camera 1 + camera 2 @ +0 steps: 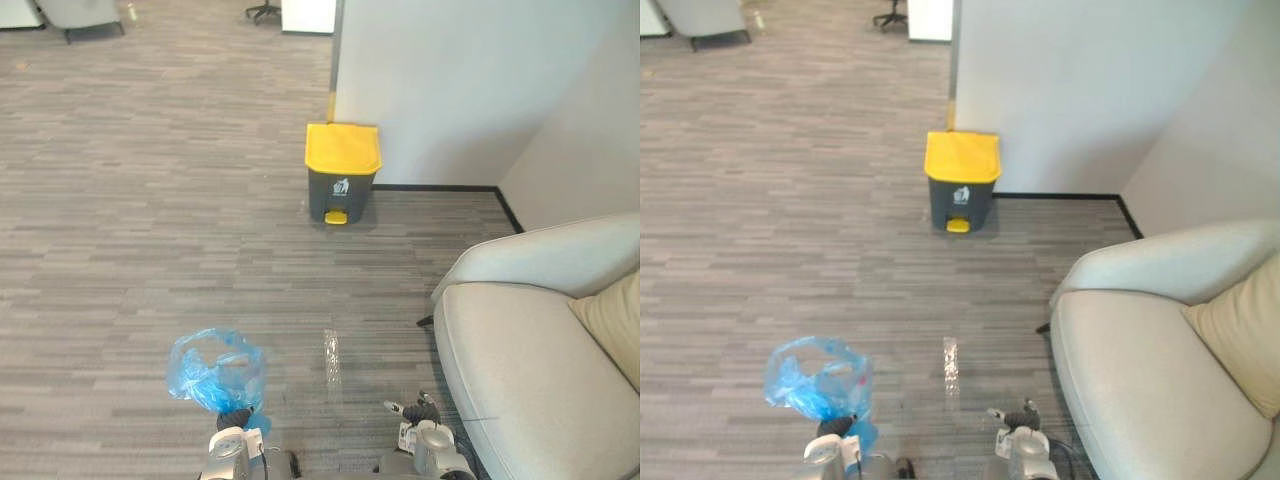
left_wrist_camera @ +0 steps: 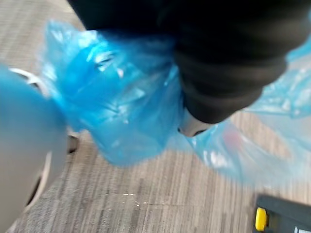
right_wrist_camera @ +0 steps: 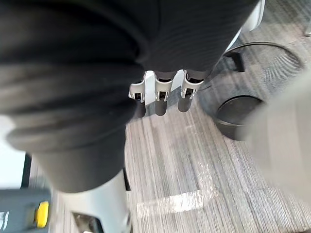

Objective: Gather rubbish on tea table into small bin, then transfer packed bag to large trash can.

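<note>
Blue bag (image 1: 213,368) in left hand (image 1: 236,419); bin (image 1: 342,172) shut.

Grey carpet floor (image 1: 150,200), yellow-lidded bin (image 1: 342,172), armchair (image 1: 520,380)

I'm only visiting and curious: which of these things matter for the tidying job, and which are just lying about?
Part of the job:
blue bag, held in the left hand
yellow-lidded trash can by the wall

Just there:
grey armchair
cushion on it
shiny strip on the floor
right hand, empty
</note>
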Available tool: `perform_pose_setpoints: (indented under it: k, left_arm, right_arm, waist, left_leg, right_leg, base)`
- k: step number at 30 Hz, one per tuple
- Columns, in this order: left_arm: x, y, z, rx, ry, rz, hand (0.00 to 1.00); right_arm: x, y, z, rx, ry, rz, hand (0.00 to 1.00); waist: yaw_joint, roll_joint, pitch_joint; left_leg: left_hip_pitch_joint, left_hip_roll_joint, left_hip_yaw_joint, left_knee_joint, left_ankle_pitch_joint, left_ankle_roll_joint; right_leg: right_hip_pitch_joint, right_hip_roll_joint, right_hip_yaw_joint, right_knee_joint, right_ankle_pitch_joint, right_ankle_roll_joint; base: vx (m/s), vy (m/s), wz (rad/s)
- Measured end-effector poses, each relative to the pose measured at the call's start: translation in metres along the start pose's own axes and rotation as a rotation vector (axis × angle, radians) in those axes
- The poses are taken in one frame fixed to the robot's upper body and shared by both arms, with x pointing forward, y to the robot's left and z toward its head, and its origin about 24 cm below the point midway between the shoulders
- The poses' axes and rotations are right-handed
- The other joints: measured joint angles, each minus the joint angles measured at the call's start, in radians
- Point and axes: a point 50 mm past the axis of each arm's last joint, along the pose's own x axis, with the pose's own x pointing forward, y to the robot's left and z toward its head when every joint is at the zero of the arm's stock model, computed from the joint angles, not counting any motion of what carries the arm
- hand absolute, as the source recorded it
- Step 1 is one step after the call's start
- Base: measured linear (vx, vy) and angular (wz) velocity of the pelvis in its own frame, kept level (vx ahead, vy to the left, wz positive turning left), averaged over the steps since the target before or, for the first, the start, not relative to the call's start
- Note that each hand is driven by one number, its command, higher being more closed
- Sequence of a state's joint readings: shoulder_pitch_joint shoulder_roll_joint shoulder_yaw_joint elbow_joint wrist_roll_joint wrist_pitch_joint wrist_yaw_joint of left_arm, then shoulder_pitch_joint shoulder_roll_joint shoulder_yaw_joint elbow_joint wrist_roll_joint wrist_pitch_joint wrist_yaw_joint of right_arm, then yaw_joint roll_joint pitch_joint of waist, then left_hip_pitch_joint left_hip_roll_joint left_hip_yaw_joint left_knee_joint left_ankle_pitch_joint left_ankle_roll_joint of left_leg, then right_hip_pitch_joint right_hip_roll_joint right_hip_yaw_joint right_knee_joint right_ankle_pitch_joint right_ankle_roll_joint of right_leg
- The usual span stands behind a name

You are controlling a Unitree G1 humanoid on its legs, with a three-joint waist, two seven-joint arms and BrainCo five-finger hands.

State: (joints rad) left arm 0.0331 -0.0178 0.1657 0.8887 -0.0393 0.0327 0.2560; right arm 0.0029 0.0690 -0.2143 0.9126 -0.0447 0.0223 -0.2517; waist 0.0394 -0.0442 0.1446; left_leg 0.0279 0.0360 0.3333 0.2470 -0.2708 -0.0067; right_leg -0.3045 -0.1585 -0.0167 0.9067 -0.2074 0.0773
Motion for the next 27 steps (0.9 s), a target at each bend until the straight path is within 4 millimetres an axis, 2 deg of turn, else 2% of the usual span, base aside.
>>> perform_pose_setpoints:
  k: [2,3,5,6,7,9,10,11,12,13,14,16,18,19,20,21,22,24,25,26,27]
  left_arm:
    - [-0.001,-0.002,-0.003,-0.002,0.014,-0.005,1.0]
    - [-0.001,-0.004,-0.004,-0.003,0.02,-0.008,1.0]
    - [-0.001,-0.003,-0.005,0.0,0.024,-0.009,1.0]
    - [-0.001,-0.008,-0.008,0.003,0.043,-0.019,1.0]
    - [-0.003,-0.012,-0.013,-0.004,0.059,-0.031,1.0]
    - [-0.004,-0.015,-0.014,-0.006,0.061,-0.037,1.0]
    - [-0.004,-0.015,-0.012,-0.007,0.057,-0.037,1.0]
    - [-0.003,-0.016,-0.008,-0.011,0.041,-0.04,1.0]
    - [-0.003,-0.015,-0.006,-0.016,0.031,-0.038,1.0]
    - [-0.004,-0.012,-0.005,-0.03,0.02,-0.028,1.0]
    - [-0.004,-0.01,-0.003,-0.037,0.011,-0.023,1.0]
    - [-0.003,-0.01,0.006,-0.054,-0.031,-0.022,1.0]
    - [-0.003,-0.008,0.012,-0.073,-0.055,-0.012,1.0]
    - [-0.002,-0.008,0.013,-0.076,-0.059,-0.01,1.0]
    - [-0.003,-0.01,0.011,-0.071,-0.051,-0.017,1.0]
    - [-0.001,-0.009,0.012,-0.06,-0.05,-0.017,1.0]
    - [0.0,-0.007,0.014,-0.053,-0.054,-0.013,1.0]
    - [0.001,-0.003,0.012,-0.035,-0.042,-0.004,1.0]
    - [0.002,-0.003,0.009,-0.021,-0.031,-0.006,1.0]
    - [0.002,-0.001,0.008,-0.011,-0.029,-0.002,1.0]
    - [0.002,0.001,0.006,-0.002,-0.024,0.002,1.0]
  right_arm:
    - [0.001,-0.001,0.003,0.011,-0.005,-0.006,0.0]
    - [0.001,-0.002,0.003,0.015,-0.004,-0.01,0.0]
    - [0.001,-0.001,-0.001,0.011,0.012,-0.008,0.0]
    - [0.003,-0.007,0.001,0.017,0.011,-0.023,0.0]
    - [0.007,-0.013,0.006,0.009,0.006,-0.042,0.0]
    - [0.007,-0.009,0.009,-0.008,0.001,-0.032,0.0]
    - [0.006,-0.007,0.006,-0.008,0.008,-0.028,0.0]
    - [0.004,0.0,0.003,-0.016,0.018,-0.006,0.0]
    - [0.003,0.004,0.005,-0.026,0.01,0.006,0.0]
    - [0.002,0.009,0.005,-0.044,0.005,0.023,0.0]
    - [0.002,0.011,0.006,-0.055,0.002,0.032,0.0]
    - [0.003,0.013,0.01,-0.057,-0.013,0.035,0.0]
    - [0.004,0.015,0.018,-0.052,-0.032,0.036,0.0]
    - [0.005,0.014,0.021,-0.042,-0.04,0.03,0.0]
    - [0.005,0.011,0.02,-0.04,-0.034,0.021,0.0]
    - [0.005,0.009,0.015,-0.049,-0.017,0.019,0.0]
    - [0.005,0.007,0.01,-0.051,-0.001,0.018,0.0]
    - [0.006,0.005,0.01,-0.037,0.006,0.007,0.0]
    - [0.006,0.005,0.009,-0.037,0.011,0.007,0.0]
    - [0.005,0.005,0.009,-0.04,0.015,0.009,0.0]
    - [0.005,0.006,0.008,-0.043,0.018,0.013,0.0]
  waist:
    - [-0.012,0.0,0.001]
    - [-0.015,0.0,0.0]
    - [-0.015,-0.014,-0.007]
    - [-0.031,0.013,-0.003]
    - [-0.029,0.06,-0.016]
    - [-0.029,0.075,-0.014]
    - [-0.034,0.074,-0.014]
    - [-0.032,0.077,-0.012]
    - [-0.025,0.078,-0.008]
    - [-0.014,0.083,-0.001]
    - [-0.001,0.08,0.002]
    - [0.021,0.061,0.013]
    - [0.028,0.049,0.018]
    - [0.028,0.047,0.02]
    - [0.028,0.057,0.015]
    - [0.027,0.036,0.012]
    - [0.025,0.016,0.001]
    - [0.026,0.014,0.001]
    - [0.028,0.012,0.003]
    - [0.036,0.013,0.004]
    - [0.042,0.02,0.004]
  left_leg:
    - [0.036,0.0,-0.009,-0.03,-0.004,-0.005]
    - [0.062,0.001,-0.019,-0.045,-0.008,-0.01]
    - [0.089,-0.019,-0.035,-0.072,-0.021,-0.029]
    - [0.123,-0.015,-0.08,-0.09,-0.038,-0.037]
    - [0.145,0.005,-0.129,-0.109,-0.021,-0.041]
    - [0.137,0.019,-0.156,-0.044,-0.016,-0.049]
    - [0.079,0.041,-0.166,0.112,-0.016,-0.051]
    - [-0.013,0.075,-0.171,0.351,0.015,-0.098]
    - [-0.076,0.106,-0.171,0.501,0.044,-0.134]
    - [-0.139,0.151,-0.159,0.667,0.034,-0.125]
    - [-0.178,0.171,-0.141,0.716,0.015,-0.101]
    - [-0.256,0.186,-0.095,0.672,-0.024,-0.06]
    - [-0.305,0.18,-0.079,0.5,-0.036,-0.048]
    - [-0.308,0.169,-0.086,0.312,0.011,-0.05]
    - [-0.305,0.16,-0.109,0.186,0.142,-0.064]
    - [-0.281,0.126,-0.089,0.161,0.13,-0.059]
    - [-0.258,0.088,-0.076,0.116,0.133,-0.049]
    - [-0.252,0.058,-0.068,0.133,0.101,-0.011]
    - [-0.228,0.047,-0.044,0.128,0.088,0.003]
    - [-0.197,0.039,-0.033,0.105,0.086,0.006]
    - [-0.136,0.032,-0.019,0.058,0.078,0.009]
  right_leg:
    - [-0.038,0.02,-0.067,-0.109,-0.028,-0.01]
    - [-0.04,0.035,-0.113,-0.233,-0.019,-0.018]
    - [-0.023,0.049,-0.151,-0.467,0.066,-0.042]
    - [0.012,0.066,-0.174,-0.493,0.114,-0.1]
    - [0.026,0.094,-0.185,-0.505,0.091,-0.11]
    - [0.041,0.11,-0.19,-0.485,0.044,-0.122]
    - [0.085,0.12,-0.195,-0.514,0.033,-0.121]
    - [0.142,0.139,-0.195,-0.567,0.03,-0.124]
    - [0.182,0.151,-0.188,-0.597,0.027,-0.129]
    - [0.242,0.176,-0.162,-0.632,0.019,-0.142]
    - [0.279,0.181,-0.138,-0.654,0.011,-0.147]
    - [0.36,0.17,-0.084,-0.703,0.007,-0.143]
    - [0.388,0.139,-0.059,-0.716,0.0,-0.13]
    - [0.409,0.113,-0.045,-0.726,-0.022,-0.09]
    - [0.421,0.103,-0.025,-0.727,-0.048,-0.041]
    - [0.433,0.075,-0.012,-0.733,-0.05,-0.03]
    - [0.432,0.052,-0.019,-0.759,-0.02,-0.029]
    - [0.437,0.025,-0.017,-0.748,0.003,-0.027]
    - [0.431,0.007,-0.001,-0.704,0.01,-0.014]
    - [0.418,0.0,0.013,-0.653,0.015,-0.005]
    - [0.365,-0.004,0.032,-0.506,0.041,0.038]
  base:
    - [0.28,-0.073,0.14]
    - [0.34,-0.123,0.26]
    - [0.4,-0.138,0.28]
    - [0.48,-0.086,0.17]
    - [0.51,-0.058,0.09]
    - [0.58,-0.133,-0.05]
    - [0.56,-0.166,0.03]
    - [0.48,-0.1,-0.03]
    - [0.47,-0.017,-0.36]
    - [0.36,0.044,-0.64]
    - [0.41,0.08,-0.73]
    - [0.39,0.113,-0.75]
    - [0.37,0.213,-0.78]
    - [0.44,0.338,-0.7]
    - [0.37,0.301,-0.5]
    - [0.42,0.297,-0.13]
    - [0.33,0.211,0.08]
    - [0.37,0.226,0.07]
    - [0.34,0.205,-0.14]
    - [0.4,0.219,-0.38]
    - [0.37,0.198,-0.4]
